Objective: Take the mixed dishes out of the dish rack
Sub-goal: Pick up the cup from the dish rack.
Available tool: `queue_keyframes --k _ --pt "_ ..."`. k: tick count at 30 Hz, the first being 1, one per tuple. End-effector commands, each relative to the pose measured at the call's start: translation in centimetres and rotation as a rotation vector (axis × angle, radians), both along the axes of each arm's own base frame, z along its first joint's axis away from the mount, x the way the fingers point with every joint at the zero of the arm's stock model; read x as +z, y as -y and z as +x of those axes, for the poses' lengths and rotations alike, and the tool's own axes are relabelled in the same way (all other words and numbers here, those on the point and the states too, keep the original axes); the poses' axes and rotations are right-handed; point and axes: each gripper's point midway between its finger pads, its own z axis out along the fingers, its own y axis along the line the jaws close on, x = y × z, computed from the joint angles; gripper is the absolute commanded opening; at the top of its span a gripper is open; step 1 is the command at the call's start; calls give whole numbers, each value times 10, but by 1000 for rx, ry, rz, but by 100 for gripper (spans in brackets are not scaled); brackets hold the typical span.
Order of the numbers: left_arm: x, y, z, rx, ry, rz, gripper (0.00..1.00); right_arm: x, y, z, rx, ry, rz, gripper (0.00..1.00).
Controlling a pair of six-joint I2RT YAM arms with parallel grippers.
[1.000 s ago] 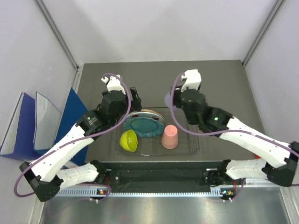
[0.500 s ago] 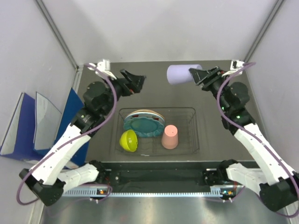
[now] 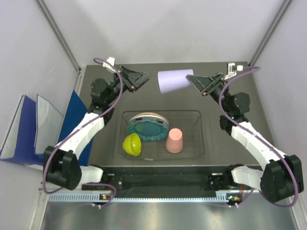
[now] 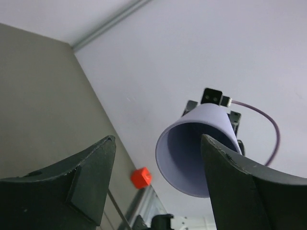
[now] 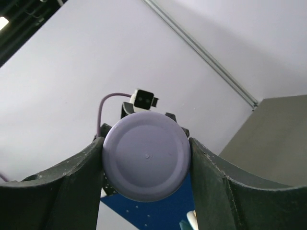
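One lavender cup (image 3: 173, 81), one pink cup (image 3: 174, 140), one bowl (image 3: 132, 144).

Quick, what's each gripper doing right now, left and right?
Left gripper: open, holding nothing, fingers aimed at the mouth of the lavender cup.
Right gripper: closed on the lavender cup, fingers at its base.

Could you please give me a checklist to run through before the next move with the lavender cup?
1. Right gripper jaws closed on the lavender cup at its base: ok.
2. Left gripper jaws open: ok.
3. Cup's open mouth faces the left gripper: ok.
4. Left jaws around the cup's rim: not ok, a gap separates them.
5. Cup out of the dish rack: ok.
6. Rack emptied: not ok, the salmon-pink cup, yellow-green bowl and teal plate sit inside.
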Motion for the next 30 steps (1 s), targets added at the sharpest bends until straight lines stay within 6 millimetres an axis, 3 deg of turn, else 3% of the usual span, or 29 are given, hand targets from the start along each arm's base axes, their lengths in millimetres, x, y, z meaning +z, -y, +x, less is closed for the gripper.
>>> queue_keyframes --k 1,14,24,28,30 --pt "39 6 -35 -148 160 -74 76 23 0 -11 53 106 67 0" --pt "60 4 -53 -149 223 -50 77 10 -10 7 62 75 92 0" --pt "51 19 -67 -201 219 -46 77 15 -49 14 123 78 70 0" --pt "50 22 -69 -211 218 -36 70 13 -61 14 146 74 65 0" --pt "47 21 -69 -204 213 -20 58 9 -62 14 148 64 61 0"
